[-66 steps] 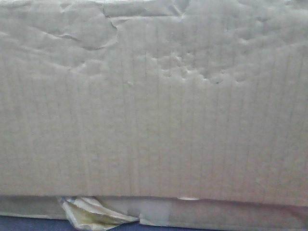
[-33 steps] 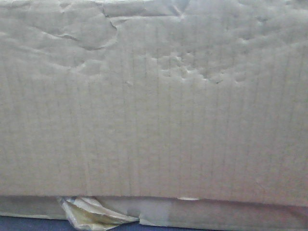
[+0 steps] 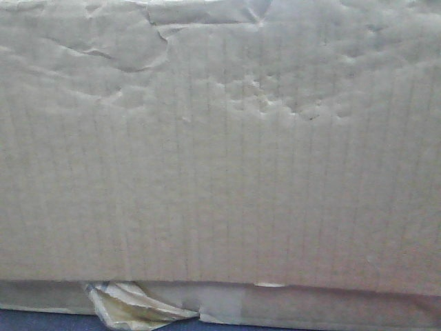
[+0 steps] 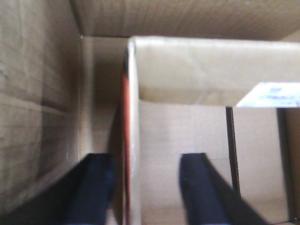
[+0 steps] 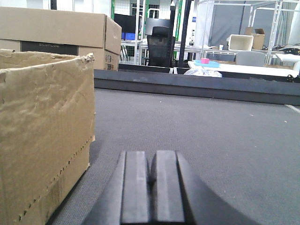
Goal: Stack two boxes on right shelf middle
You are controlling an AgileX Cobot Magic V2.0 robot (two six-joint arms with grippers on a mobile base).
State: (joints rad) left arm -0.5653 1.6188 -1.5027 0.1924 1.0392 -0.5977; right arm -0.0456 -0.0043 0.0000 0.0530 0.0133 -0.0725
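A robotics lab or test workshop, open-plan and brightly lit; bays framed in aluminium struts stand along the far side; a black office chair sits among work tables; one white tabletop carries a blue tray and crumpled plastic wrap; a white bin and a small carton rest further back; blue crates show past green posts; nearer, a grey carpet-like surface with a dark raised rim holds a dented cardboard box.
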